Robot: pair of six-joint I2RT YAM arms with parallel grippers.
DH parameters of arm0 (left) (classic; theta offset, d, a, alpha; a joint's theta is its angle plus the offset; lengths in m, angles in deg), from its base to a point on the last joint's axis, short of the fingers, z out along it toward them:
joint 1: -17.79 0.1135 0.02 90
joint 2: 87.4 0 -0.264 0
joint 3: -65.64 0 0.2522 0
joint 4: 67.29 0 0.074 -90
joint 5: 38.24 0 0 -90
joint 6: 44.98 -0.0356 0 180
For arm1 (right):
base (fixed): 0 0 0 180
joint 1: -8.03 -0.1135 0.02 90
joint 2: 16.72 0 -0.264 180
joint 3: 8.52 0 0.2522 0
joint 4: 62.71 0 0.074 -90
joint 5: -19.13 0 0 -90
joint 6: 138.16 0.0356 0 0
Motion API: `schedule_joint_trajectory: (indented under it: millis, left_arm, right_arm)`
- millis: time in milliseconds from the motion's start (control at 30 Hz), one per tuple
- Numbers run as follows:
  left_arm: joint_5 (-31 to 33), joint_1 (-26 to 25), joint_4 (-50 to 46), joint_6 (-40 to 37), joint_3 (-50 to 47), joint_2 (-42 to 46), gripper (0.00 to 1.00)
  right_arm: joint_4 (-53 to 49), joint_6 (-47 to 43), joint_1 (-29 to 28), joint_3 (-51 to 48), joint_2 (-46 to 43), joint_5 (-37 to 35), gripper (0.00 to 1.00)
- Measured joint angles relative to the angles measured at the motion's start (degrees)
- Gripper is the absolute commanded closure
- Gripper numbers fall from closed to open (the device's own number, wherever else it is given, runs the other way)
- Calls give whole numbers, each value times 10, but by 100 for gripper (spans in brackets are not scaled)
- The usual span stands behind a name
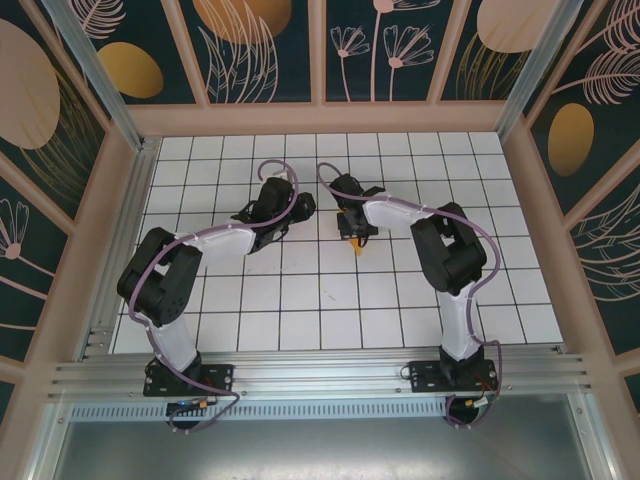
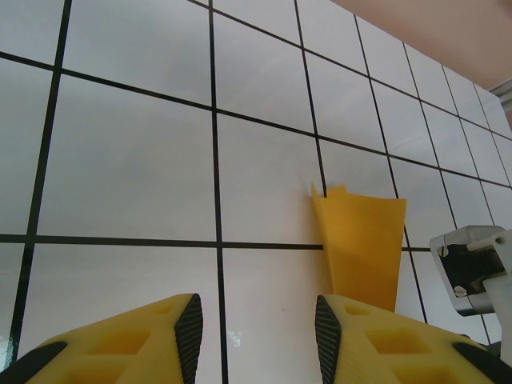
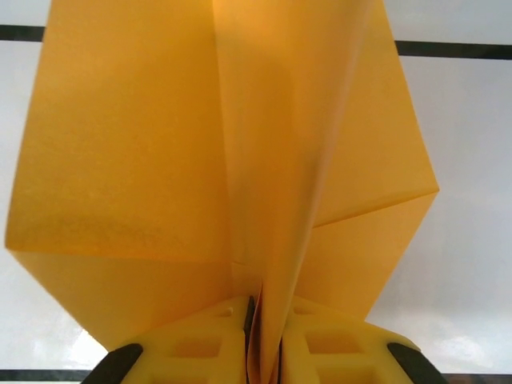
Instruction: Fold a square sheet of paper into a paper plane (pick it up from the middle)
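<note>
Paper plane [image 3: 160,144], orange and creased, is pinched by right jaws; left jaws stand spread.

Inscriptions, labels, brand marks, numerals, signs: none legible on any surface, from overhead or from either wrist camera.

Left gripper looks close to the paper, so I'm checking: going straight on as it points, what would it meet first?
The left gripper, open, would likely meet the table first. The plane, pinched by the right gripper, stands ahead of one finger and might brush it; depth is unclear.
</note>
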Motion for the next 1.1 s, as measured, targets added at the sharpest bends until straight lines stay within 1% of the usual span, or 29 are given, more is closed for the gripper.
schedule_joint_trajectory:
  millis: [67,133,200,267,467,533,600,767,833,867,900,1033,1100]
  left_arm:
    - [0,0,0,0,0,0,55]
    - [-3,0,0,0,0,0,55]
    - [-7,0,1,0,0,0,55]
    - [-9,0,2,0,0,0,55]
    - [-9,0,2,0,2,0,55]
    - [-9,0,2,2,2,0,55]
    - [-11,0,2,3,3,0,55]
    - [-12,0,2,4,4,0,55]
    - [-13,0,2,4,4,0,55]
    - [-13,0,2,4,4,0,55]
    - [-13,0,2,4,4,0,55]
    - [-13,0,2,4,4,0,54]
    - [-13,0,2,4,4,0,54]
  right_arm:
    - [-8,0,-1,7,0,4,78]
    - [-16,0,-2,19,0,7,75]
    - [-18,0,-2,31,0,9,76]
    - [-18,0,-2,37,0,13,74]
    - [-19,0,-2,41,8,25,74]
    - [-20,0,-2,44,20,29,77]
    - [-19,0,-3,50,33,31,78]
    - [-24,-5,-7,59,35,27,86]
    - [-29,-10,-8,61,35,22,88]
    - [-32,-12,-9,63,35,19,92]
    - [-36,-16,-10,66,35,15,94]
    - [-40,-19,-13,71,35,5,96]
    - [-43,-20,-16,71,38,2,100]
